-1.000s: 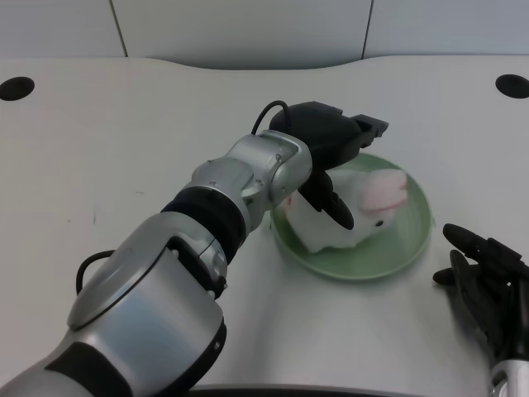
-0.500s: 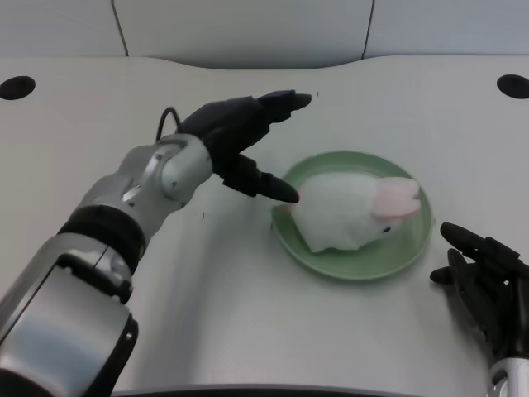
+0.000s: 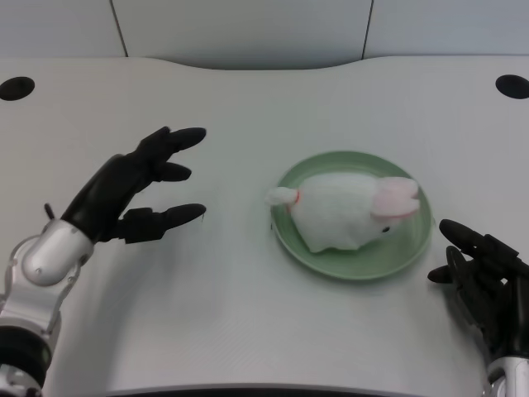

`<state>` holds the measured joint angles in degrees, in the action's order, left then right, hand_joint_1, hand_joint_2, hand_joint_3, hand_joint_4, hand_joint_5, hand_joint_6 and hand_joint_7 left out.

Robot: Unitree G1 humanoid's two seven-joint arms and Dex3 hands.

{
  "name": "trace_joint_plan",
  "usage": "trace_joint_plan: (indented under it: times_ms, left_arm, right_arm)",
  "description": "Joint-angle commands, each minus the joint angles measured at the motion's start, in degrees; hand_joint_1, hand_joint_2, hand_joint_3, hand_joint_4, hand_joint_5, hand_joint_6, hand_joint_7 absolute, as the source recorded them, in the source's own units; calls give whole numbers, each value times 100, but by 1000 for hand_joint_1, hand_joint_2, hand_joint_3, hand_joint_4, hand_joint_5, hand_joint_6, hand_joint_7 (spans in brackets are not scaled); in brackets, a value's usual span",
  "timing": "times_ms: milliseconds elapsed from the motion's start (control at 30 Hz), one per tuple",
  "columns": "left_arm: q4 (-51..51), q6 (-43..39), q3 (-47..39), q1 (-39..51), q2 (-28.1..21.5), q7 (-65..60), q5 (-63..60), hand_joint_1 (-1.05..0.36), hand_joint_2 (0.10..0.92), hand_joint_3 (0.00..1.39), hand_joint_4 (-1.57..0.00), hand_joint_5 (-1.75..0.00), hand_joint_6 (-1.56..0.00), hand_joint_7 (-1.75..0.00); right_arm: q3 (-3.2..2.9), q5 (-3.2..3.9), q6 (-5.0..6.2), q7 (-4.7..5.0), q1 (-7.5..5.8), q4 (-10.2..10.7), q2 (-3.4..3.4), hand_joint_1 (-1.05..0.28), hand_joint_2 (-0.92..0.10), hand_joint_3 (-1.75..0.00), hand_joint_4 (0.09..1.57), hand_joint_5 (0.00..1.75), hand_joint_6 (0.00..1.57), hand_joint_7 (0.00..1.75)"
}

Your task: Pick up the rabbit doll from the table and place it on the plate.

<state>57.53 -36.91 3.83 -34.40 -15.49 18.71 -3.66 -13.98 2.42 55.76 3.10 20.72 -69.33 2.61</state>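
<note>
A white rabbit doll [image 3: 343, 211] with pink ears lies on its side on the green plate [image 3: 413, 241], head toward the right, its tail sticking out over the plate's left rim. My left hand [image 3: 131, 186] hovers over the table well to the left of the plate, holding nothing, its fingers spread and pointing right toward the doll. A wide gap of bare table separates the hand from the plate.
My right hand [image 3: 488, 285] rests at the lower right, just beyond the plate's right rim. Two dark round holes [image 3: 16, 88] [image 3: 512, 86] sit in the table's far corners. A grey wall runs behind the table's back edge.
My left hand has let go of the doll and drawn back to the left and toward me, away from the plate. The doll stays on the plate.
</note>
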Motion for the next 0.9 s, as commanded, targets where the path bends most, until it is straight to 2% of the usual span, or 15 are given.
trace_joint_plan:
  times_ms: [33, 67, 100, 167, 233, 300, 367, 467, 533, 633, 800, 833, 867, 900]
  left_arm:
    - [-592, 480, -370, 514, -45, 432, 625, -775, 921, 390, -153, -1164, -224, -413]
    - [-895, 785, -564, 804, -18, 634, 1001, -729, 921, 401, -319, -1311, -379, -485]
    - [-1291, 1282, -770, 1110, 29, 780, 1422, -716, 921, 403, -378, -1366, -438, -511]
    - [-2042, 2134, -1016, 1615, 94, 933, 2010, -724, 921, 381, -533, -1343, -597, -535]
    - [-2719, 2789, -1158, 2044, 141, 944, 2361, -720, 921, 421, -579, -1352, -641, -569]
    - [-3241, 3295, -1239, 2338, 169, 873, 2539, -717, 921, 449, -582, -1410, -637, -635]
    - [-3715, 3766, -1326, 2626, 185, 761, 2675, -714, 921, 478, -561, -1529, -563, -851]
    - [-4183, 4355, -1499, 2953, 215, 647, 2888, -711, 921, 490, -570, -1599, -533, -994]
    - [-4331, 4520, -1564, 3079, 209, 656, 2935, -712, 921, 500, -570, -1630, -515, -1055]
    - [-4480, 4723, -1631, 3231, 200, 609, 2935, -704, 921, 556, -593, -1690, -511, -1137]
    - [-4521, 4720, -1674, 3349, 222, 720, 2913, -685, 921, 628, -596, -1731, -521, -1174]
    - [-4524, 4723, -1677, 3350, 225, 721, 2911, -685, 921, 630, -595, -1733, -521, -1175]
    - [-4394, 4652, -1723, 3304, 303, 753, 2975, -685, 921, 631, -594, -1735, -521, -1176]
    - [-4303, 4620, -1764, 3261, 374, 772, 3037, -664, 921, 614, -642, -1742, -491, -1413]
  right_arm:
    - [1, 26, 42, -21, -26, 32, -51, -329, -921, -242, 680, 1309, 992, 69]
    - [-4, 58, 58, -106, -21, 29, -64, -332, -921, -257, 674, 1305, 985, 67]
    - [-4, 63, 58, -137, -18, 26, -76, -336, -921, -262, 671, 1303, 982, 67]
    - [19, -1, 16, -42, -17, 41, -88, -346, -921, -256, 669, 1291, 988, 72]
    - [55, -59, -16, 29, -27, 71, -97, -340, -921, -252, 666, 1282, 990, 75]
    - [83, -94, -20, 62, -37, 86, -111, -346, -921, -249, 668, 1281, 988, 76]
    - [105, -119, 5, 82, -45, 91, -121, -348, -921, -243, 677, 1287, 987, 77]
    - [164, -219, 29, 171, -53, 72, -172, -359, -921, -258, 695, 1293, 982, 78]
    - [173, -233, 13, 212, -51, 76, -174, -361, -921, -265, 709, 1299, 984, 80]
    - [220, -321, 2, 305, -64, 124, -198, -372, -921, -268, 704, 1296, 979, 80]
    - [221, -334, -13, 336, -46, 106, -229, -358, -921, -251, 683, 1283, 976, 84]
    - [223, -335, -13, 338, -46, 106, -229, -358, -921, -250, 683, 1283, 976, 84]
    - [222, -300, -55, 196, -26, 89, -291, -357, -921, -249, 682, 1282, 976, 85]
    - [224, -275, -98, 76, -9, 84, -347, -351, -921, -284, 643, 1273, 962, 82]
